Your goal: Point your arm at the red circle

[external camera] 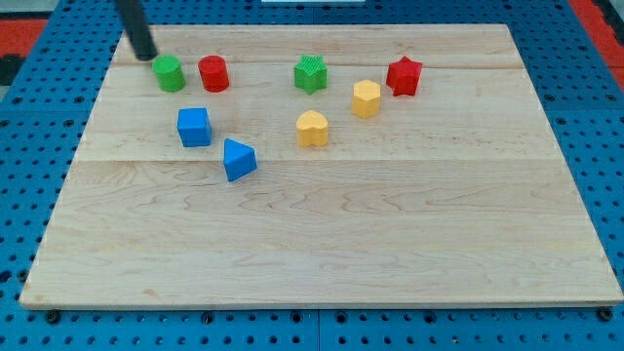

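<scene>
The red circle (214, 73) is a short red cylinder near the board's top left. A green circle (169, 73) stands just to its left, close beside it. My tip (146, 56) is at the end of the dark rod coming down from the view's top left. It rests just up and left of the green circle, which lies between it and the red circle.
A blue cube (194, 127) and a blue triangle (238, 159) lie below the red circle. A green star (310, 74), a yellow heart (312, 128), a yellow hexagon (367, 98) and a red star (404, 76) sit to the right. The wooden board (322, 244) lies on a blue pegboard.
</scene>
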You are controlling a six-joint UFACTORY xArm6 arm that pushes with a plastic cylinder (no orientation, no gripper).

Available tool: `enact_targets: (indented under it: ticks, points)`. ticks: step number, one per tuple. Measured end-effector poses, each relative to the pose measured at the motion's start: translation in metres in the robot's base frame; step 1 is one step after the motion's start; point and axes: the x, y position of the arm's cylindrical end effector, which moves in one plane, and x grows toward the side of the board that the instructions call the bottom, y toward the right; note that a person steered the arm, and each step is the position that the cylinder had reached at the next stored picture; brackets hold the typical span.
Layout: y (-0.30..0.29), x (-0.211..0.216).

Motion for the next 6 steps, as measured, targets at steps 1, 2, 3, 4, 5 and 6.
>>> enact_targets:
  ticks: [1, 2, 3, 4, 5, 6]
  points:
    - [0.016, 0.027]
    - [0.021, 0.062]
    - [0.008, 0.044]
    - [0.042, -0.022]
    - [0.129, -0.040]
    - [0.131, 0.007]
